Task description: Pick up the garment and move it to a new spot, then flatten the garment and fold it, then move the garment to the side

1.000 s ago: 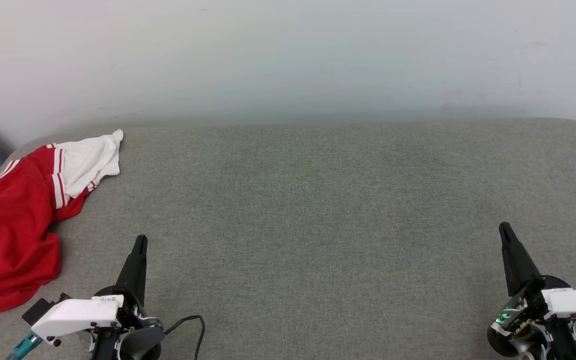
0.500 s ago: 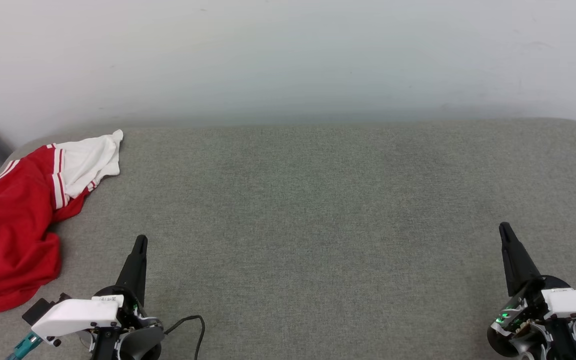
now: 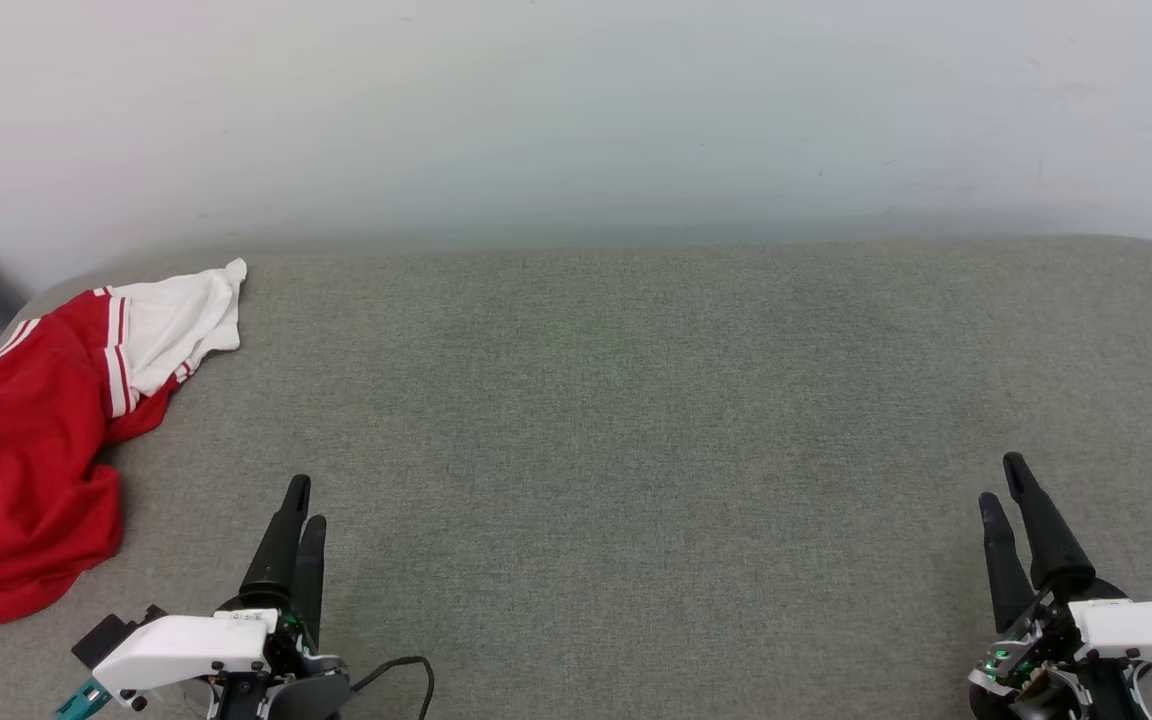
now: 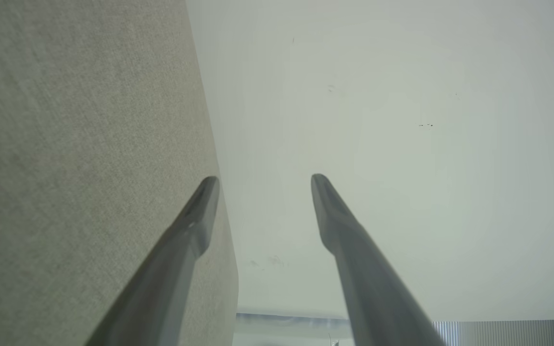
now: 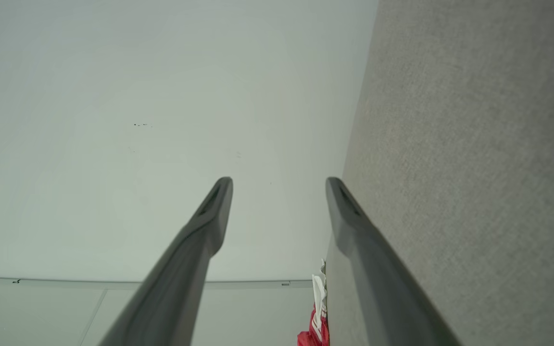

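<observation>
Red crumpled shirt (image 3: 26,480), one only, white sleeve farthest back, lies at the left edge of a grey fabric surface (image 3: 636,450), near its rounded far corner. One white wall (image 3: 576,120) stands behind. My left gripper (image 3: 306,502) and right gripper (image 3: 1000,480), two in all, sit at the near edge, fingers spread, empty. Open fabric stretches between them.

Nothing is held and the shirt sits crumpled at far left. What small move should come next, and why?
Probably swing the left gripper leftward toward the garment. Its jaws stand open and empty, and the garment lies bunched at the left edge of the grey surface, far nearer this gripper than the right gripper.
</observation>
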### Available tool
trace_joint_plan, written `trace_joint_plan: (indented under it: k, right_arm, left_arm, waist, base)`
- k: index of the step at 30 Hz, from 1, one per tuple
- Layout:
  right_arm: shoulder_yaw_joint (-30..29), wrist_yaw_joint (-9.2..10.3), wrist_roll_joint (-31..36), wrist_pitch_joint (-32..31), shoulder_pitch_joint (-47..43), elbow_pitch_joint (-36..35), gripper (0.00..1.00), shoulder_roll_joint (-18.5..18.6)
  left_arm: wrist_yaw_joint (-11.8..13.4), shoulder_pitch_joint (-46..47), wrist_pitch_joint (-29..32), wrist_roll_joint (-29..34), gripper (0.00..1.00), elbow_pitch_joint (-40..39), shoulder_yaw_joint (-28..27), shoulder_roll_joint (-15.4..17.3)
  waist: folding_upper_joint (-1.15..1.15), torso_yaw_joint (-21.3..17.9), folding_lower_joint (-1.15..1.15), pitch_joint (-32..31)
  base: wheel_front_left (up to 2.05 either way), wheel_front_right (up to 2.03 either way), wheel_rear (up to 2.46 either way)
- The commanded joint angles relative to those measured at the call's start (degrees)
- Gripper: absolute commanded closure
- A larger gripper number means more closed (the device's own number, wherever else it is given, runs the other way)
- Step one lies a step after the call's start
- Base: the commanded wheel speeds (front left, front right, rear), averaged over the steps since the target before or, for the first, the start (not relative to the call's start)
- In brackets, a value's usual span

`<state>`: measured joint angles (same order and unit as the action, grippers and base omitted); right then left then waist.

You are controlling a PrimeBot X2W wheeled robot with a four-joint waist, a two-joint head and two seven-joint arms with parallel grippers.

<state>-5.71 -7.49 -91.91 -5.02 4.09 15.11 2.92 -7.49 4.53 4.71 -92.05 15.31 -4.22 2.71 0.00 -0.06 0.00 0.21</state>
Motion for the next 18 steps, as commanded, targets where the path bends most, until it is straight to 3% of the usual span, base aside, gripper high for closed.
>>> trace_joint_plan:
  k: [1, 9, 18]
  right_arm:
    - [0.57, -0.01, 0.68, 0.77, 0.72, -1.63, 0.0, 0.12]
    - [2.45, -0.01, 4.25, 3.1, 0.26, -2.53, 0.0, 0.9]
    - [3.28, -0.01, 13.76, 5.36, 0.28, -2.89, 0.0, 1.38]
  left_arm:
    - [-0.01, 1.63, -0.82, 0.77, 0.0, -1.47, 0.97, 0.09]
    - [-0.01, 1.73, -2.97, 4.5, 0.0, -3.27, 2.41, 0.11]
    - [-0.01, 1.95, -5.14, 16.97, 0.0, -5.01, 5.45, 0.2]
  waist:
    - [0.0, -0.02, 0.0, 0.0]
    - [0.0, -0.04, 0.0, -0.02]
    - [0.0, 0.04, 0.0, -0.14]
  base:
    - [0.0, 0.0, 0.0]
    - [0.0, 0.0, 0.0]
    - [0.0, 0.0, 0.0]
